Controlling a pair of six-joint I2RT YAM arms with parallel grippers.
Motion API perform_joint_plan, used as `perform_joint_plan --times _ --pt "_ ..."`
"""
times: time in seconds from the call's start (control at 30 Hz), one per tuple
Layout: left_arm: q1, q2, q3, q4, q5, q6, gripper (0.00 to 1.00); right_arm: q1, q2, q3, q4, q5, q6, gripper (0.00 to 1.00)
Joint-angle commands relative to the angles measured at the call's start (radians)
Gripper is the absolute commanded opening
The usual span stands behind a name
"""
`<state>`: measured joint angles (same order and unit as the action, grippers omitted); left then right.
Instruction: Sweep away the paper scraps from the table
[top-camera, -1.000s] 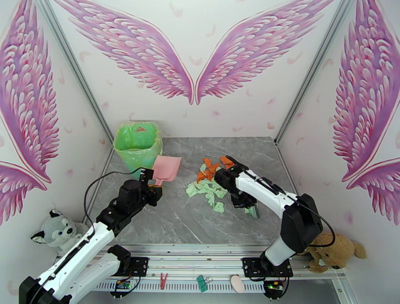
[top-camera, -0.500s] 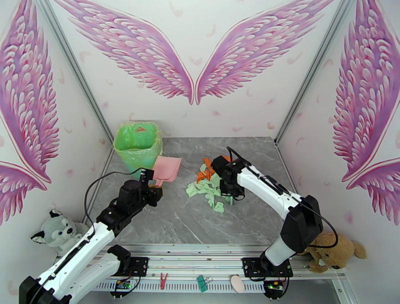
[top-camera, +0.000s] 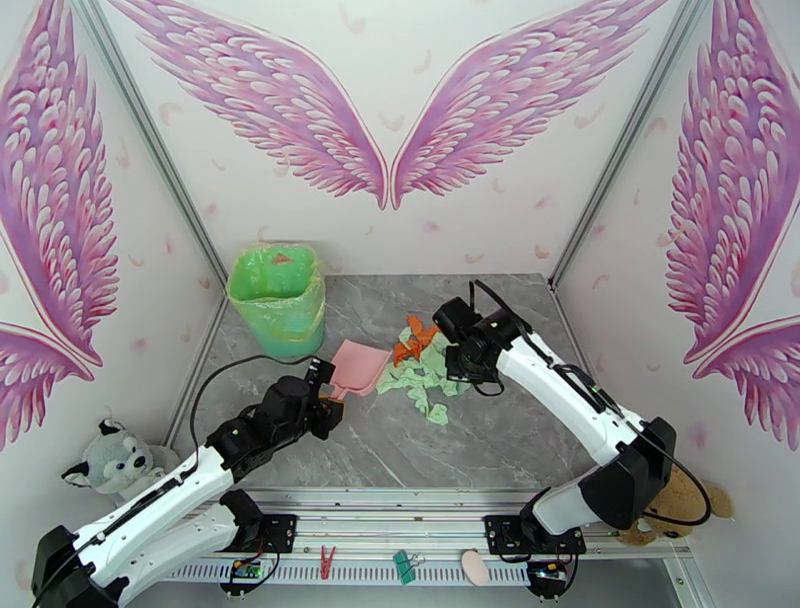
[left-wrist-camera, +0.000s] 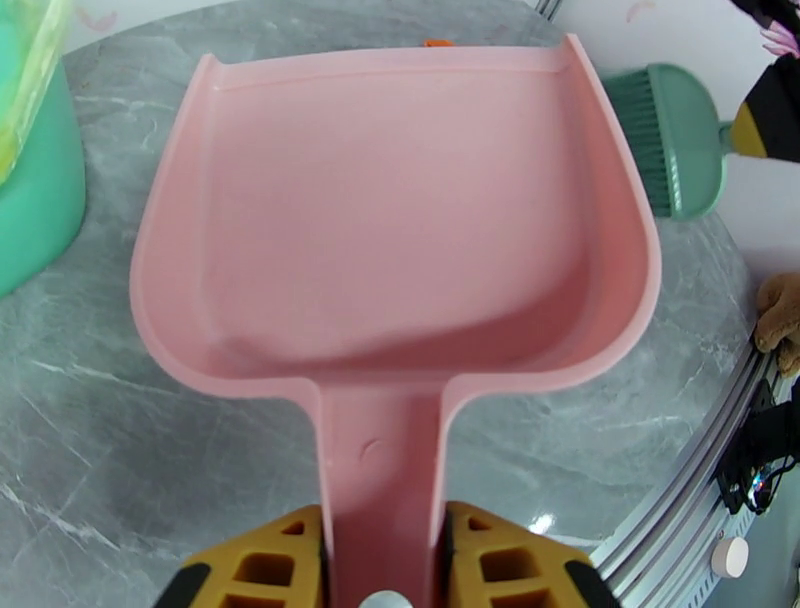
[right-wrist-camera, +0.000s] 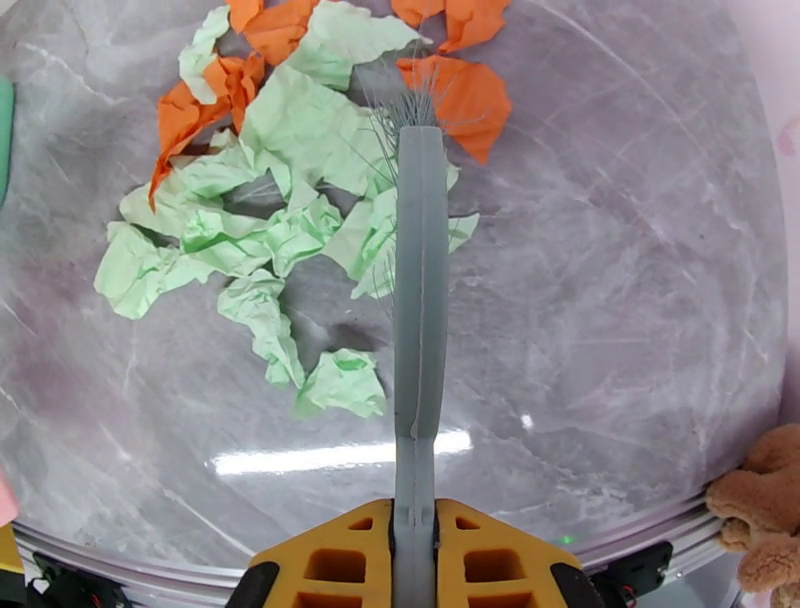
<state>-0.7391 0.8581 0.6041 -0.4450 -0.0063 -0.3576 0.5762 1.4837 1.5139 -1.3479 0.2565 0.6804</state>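
The paper scraps, crumpled mint green and orange pieces, lie in a loose pile mid-table. My left gripper is shut on the handle of a pink dustpan, whose mouth sits just left of the pile. The left wrist view shows the dustpan empty, its handle pinched by my left gripper. My right gripper hangs over the pile's right side. In the right wrist view my right gripper is shut on the green hand brush, whose bristles rest among the scraps.
A green lined bin stands at the table's far left corner. A husky plush lies off the left edge and a teddy bear off the right. A metal rail runs along the near edge.
My left arm has carried the dustpan right and nearer, up to the pile's left side. My right arm has swung the brush from the pile's near right to its far right side.
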Motion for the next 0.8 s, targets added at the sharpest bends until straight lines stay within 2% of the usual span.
perform_joint_plan --times 0.0,0.2,0.3,0.47,0.57,0.67,0.77 --pt "-0.054 -0.023 -0.025 -0.088 -0.023 -0.078 0.0 -0.021 -0.032 0.062 -0.065 0.082 -0.05 0.0" --pt "-0.193 0.005 -0.032 -0.147 -0.05 -0.164 0.0 -0.097 0.019 0.177 -0.071 0.105 -0.153 0.0" --pt "-0.293 0.055 -0.019 -0.18 -0.086 -0.205 0.0 -0.141 0.075 0.272 -0.056 0.125 -0.269 0.0" --pt "-0.423 0.201 -0.009 -0.152 -0.127 -0.253 0.0 -0.167 0.173 0.375 0.043 0.319 -0.521 0.0" --pt "-0.49 0.312 0.03 -0.138 -0.178 -0.271 0.0 -0.194 0.225 0.361 0.227 0.416 -0.713 0.0" --pt "-0.529 0.406 0.086 -0.137 -0.223 -0.267 0.0 -0.225 0.291 0.358 0.36 0.368 -0.909 0.0" --pt "-0.534 0.473 0.133 -0.125 -0.255 -0.246 0.0 -0.233 0.396 0.468 0.326 0.346 -0.952 0.0"
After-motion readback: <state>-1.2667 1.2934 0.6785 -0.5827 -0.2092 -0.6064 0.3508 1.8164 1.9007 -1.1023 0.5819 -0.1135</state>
